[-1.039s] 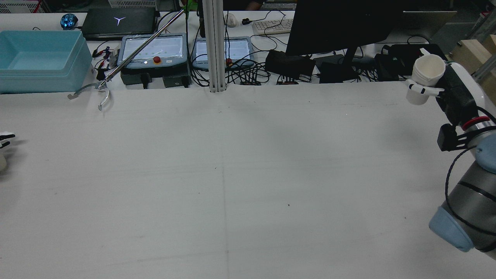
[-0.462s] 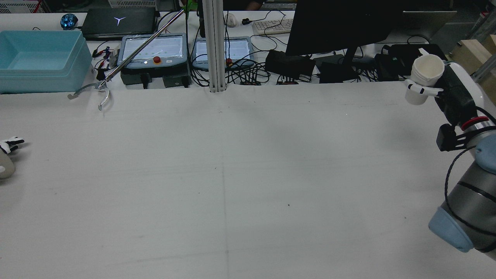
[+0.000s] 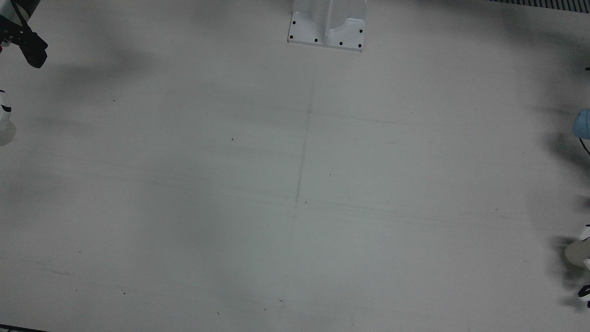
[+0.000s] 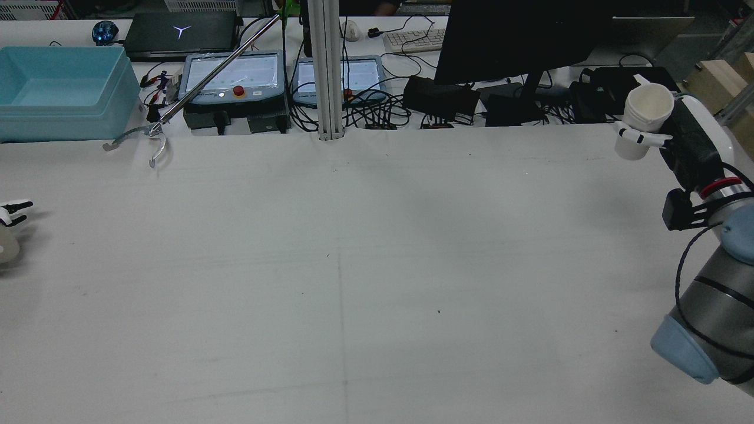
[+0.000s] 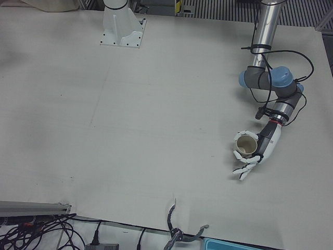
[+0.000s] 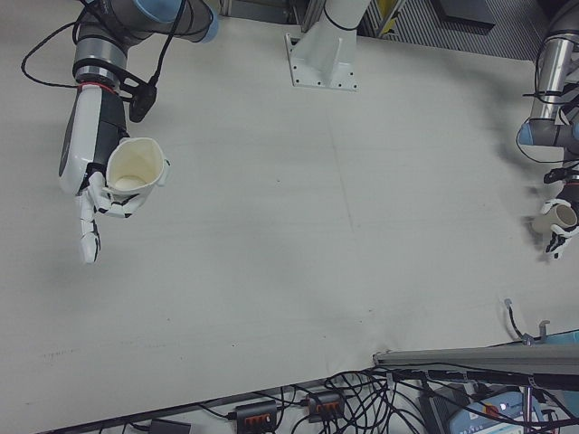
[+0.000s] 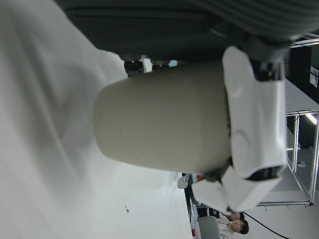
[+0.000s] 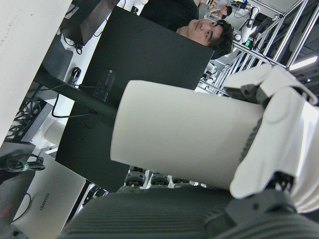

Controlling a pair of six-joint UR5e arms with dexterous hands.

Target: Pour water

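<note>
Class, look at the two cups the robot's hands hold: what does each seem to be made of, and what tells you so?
The right hand's cup: seemingly matte white plastic or ceramic; opaque, with a plain rim. Which one is unclear.

The left hand's cup: a duller beige, matte and opaque, with a thick rim; perhaps plastic or paper.

Neither shows any shine.

The light is soft and a bit dim, with a cool gray-green tint on the white surface (image 3: 295, 184). Big fuzzy shadows sit near the top and side edges in the front view. In both hand views the close things look blurry, with no bright glare.
</note>
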